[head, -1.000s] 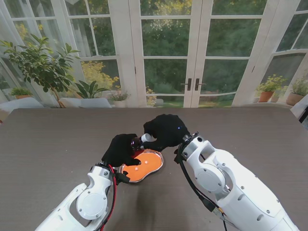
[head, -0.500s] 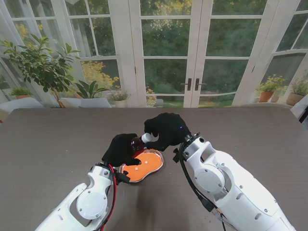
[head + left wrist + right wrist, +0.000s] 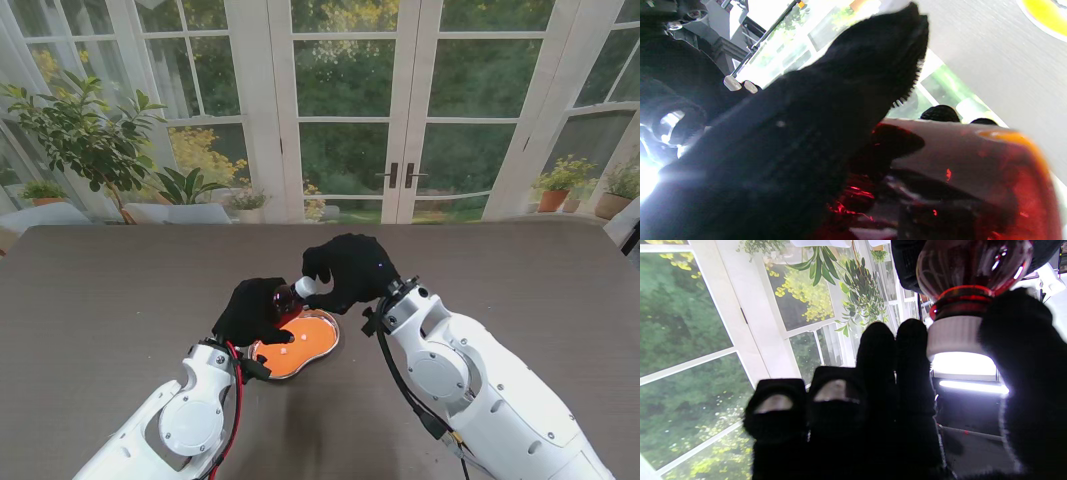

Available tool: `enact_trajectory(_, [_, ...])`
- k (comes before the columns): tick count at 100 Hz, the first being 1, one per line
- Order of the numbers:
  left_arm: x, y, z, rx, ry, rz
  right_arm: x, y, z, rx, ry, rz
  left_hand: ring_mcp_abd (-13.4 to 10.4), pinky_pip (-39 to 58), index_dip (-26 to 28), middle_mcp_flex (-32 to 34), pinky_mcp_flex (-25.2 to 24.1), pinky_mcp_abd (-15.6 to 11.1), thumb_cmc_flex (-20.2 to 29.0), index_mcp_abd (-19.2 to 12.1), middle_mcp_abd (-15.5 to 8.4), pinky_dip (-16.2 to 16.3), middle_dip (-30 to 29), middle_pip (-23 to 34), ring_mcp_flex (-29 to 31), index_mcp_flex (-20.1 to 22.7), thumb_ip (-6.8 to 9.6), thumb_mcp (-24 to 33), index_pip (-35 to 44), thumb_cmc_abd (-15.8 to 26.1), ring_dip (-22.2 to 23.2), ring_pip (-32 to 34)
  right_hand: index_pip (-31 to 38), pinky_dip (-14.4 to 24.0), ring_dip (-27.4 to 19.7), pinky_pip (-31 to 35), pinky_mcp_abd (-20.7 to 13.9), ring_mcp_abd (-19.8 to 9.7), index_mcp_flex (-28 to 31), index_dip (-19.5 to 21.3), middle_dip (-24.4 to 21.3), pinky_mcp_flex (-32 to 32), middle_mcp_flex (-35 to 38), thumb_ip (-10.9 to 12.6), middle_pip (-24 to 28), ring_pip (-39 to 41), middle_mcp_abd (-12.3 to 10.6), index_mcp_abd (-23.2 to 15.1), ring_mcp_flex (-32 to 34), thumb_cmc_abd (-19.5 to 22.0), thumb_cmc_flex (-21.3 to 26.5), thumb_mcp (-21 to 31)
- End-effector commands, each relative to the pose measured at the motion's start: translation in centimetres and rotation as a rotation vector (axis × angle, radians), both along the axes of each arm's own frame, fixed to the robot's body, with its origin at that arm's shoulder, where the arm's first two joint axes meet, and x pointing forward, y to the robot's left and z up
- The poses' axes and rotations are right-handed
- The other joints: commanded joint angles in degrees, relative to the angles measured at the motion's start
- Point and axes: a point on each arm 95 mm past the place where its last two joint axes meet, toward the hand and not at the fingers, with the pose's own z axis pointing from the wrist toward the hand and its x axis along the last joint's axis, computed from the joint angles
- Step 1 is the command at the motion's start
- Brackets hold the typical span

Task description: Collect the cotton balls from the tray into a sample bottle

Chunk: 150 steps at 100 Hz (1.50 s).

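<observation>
Nearest to me, the orange tray (image 3: 297, 346) lies on the dark table (image 3: 100, 300) between the two white arms, two small white cotton balls (image 3: 284, 338) on it; it has not shifted over the last second. Just beyond its far left edge the left hand (image 3: 253, 309) is wrapped around the dark red sample bottle (image 3: 283, 297), holding it tipped toward the right, as before. The right hand (image 3: 350, 270) pinches the bottle's white cap (image 3: 303, 287) between thumb (image 3: 1023, 373) and fingers (image 3: 912, 356); it has drifted slightly right and farther from me than a second ago, the cap with it. In the right wrist view the cap sits on the bottle's neck.
</observation>
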Motion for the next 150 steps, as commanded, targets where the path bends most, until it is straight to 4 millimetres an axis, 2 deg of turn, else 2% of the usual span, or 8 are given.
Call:
enact_trajectory(1, [-0.1, -0.2, -0.3, 0.004, 0.017, -0.014, 0.0, 0.5, -0.2, -0.005, -0.005, 0.011, 2.5, 33.8, 3.9, 3.9, 5.7, 0.7, 5.2, -3.0, 2.6, 2.8, 3.0, 6.5, 6.6, 5.5, 1.58, 3.9, 18.2, 61.2, 4.8, 25.9, 7.2, -0.6, 1.1, 3.3, -0.9, -3.4, 2.2, -0.4, 0.6, 1.5, 3.3, 0.4, 0.7, 2.3, -1.9, -6.7, 1.7, -1.1, 5.8, 7.9])
enact_trajectory(27, [-0.1, -0.2, -0.3, 0.002, 0.015, -0.011, 0.0, 1.1, -0.4, -0.005, -0.044, 0.01, 2.5, 33.8, 3.9, 3.8, 5.7, 0.7, 5.1, -3.0, 2.7, 2.8, 3.0, 6.4, 6.6, 5.4, 1.58, 3.9, 18.2, 61.2, 4.8, 25.9, 3.4, -1.2, 0.8, 2.8, -1.9, -5.1, -1.7, 3.0, 1.2, 1.7, -0.2, -1.5, -0.2, 1.0, -2.5, -3.5, 1.8, -12.5, 5.3, 12.3])
enact_trajectory(41, [-0.1, -0.2, -0.3, 0.001, 0.014, -0.011, 0.0, 1.0, -0.4, -0.019, -0.055, 0.001, 2.5, 33.8, 3.9, 3.8, 5.7, 0.7, 5.1, -3.1, 2.6, 2.8, 3.0, 6.4, 6.6, 5.4, 1.58, 3.9, 18.2, 61.2, 4.8, 25.9, -7.2, -0.8, -0.6, 1.5, -2.7, -5.1, -4.9, 15.7, -1.2, -0.2, -5.9, 10.2, -0.6, -2.3, -1.4, 2.2, 1.8, -11.5, -1.4, 13.8])
enact_trajectory(53, [-0.1, -0.2, -0.3, 0.002, 0.014, -0.012, -0.1, 0.7, -0.2, -0.04, -0.058, -0.008, 2.5, 33.8, 3.9, 3.8, 5.7, 0.7, 5.1, -3.1, 2.6, 2.8, 3.0, 6.4, 6.6, 5.4, 1.58, 3.9, 18.2, 61.2, 4.8, 25.9, -10.0, -0.4, -2.9, 0.0, -3.2, -4.0, -11.3, 15.2, -2.8, -3.5, -11.8, 9.8, -1.5, -8.1, 0.0, 5.6, 1.8, -11.2, -7.9, 13.3])
enact_trajectory(80, [-0.1, -0.1, -0.3, 0.003, 0.013, -0.012, -0.2, -0.1, 0.4, -0.111, 0.035, -0.031, 2.5, 33.7, 3.9, 3.9, 5.7, 0.8, 5.1, -3.1, 2.6, 2.8, 3.0, 6.4, 6.7, 5.4, 1.58, 3.9, 18.1, 61.2, 4.8, 25.9, -16.5, 2.9, -3.3, -1.4, -2.2, 0.5, -18.4, 11.8, -5.3, -10.1, -18.8, 10.8, -2.6, -15.4, 3.2, 8.8, -0.2, 13.7, -23.0, -0.6])
enact_trajectory(117, [-0.1, -0.2, -0.3, 0.003, 0.011, -0.015, -0.3, 0.5, 0.3, -0.163, 0.102, -0.04, 2.5, 33.7, 3.9, 3.8, 5.7, 0.8, 5.1, -3.0, 2.7, 2.8, 2.9, 6.4, 6.7, 5.5, 1.57, 3.9, 18.1, 61.2, 4.8, 26.0, -14.5, 3.1, -1.7, 1.0, -0.1, 1.5, -3.3, 14.1, -3.4, -6.8, -9.4, 16.2, -2.2, -9.5, 4.1, 5.3, 1.6, 34.4, -16.6, -22.4])
enact_trajectory(145, [-0.1, -0.2, -0.4, 0.004, 0.008, -0.019, -0.5, 1.3, 0.2, -0.162, 0.086, -0.012, 2.5, 33.6, 3.9, 3.8, 5.6, 0.9, 5.1, -3.1, 2.7, 2.8, 3.0, 6.4, 6.7, 5.4, 1.57, 3.9, 18.1, 61.2, 4.7, 26.0, -11.1, 1.6, -0.5, 2.6, 0.8, -0.3, 4.7, 16.3, -2.5, -3.3, -0.8, 15.3, -1.3, -3.0, 2.4, 3.8, 1.7, 25.9, -8.9, -1.8])
enact_trajectory(150, [-0.1, -0.2, -0.4, 0.004, 0.007, -0.019, -0.5, 1.3, 0.2, -0.16, 0.083, -0.006, 2.5, 33.6, 3.9, 3.8, 5.6, 0.9, 5.1, -3.1, 2.7, 2.8, 3.0, 6.4, 6.7, 5.4, 1.57, 3.9, 18.2, 61.2, 4.7, 26.0, -8.4, 1.2, -0.4, 2.8, 0.7, -0.5, 4.3, 11.1, -2.1, -2.9, 0.0, 9.8, -1.3, -2.3, 2.2, 3.1, 1.6, 23.7, -6.2, 0.0])
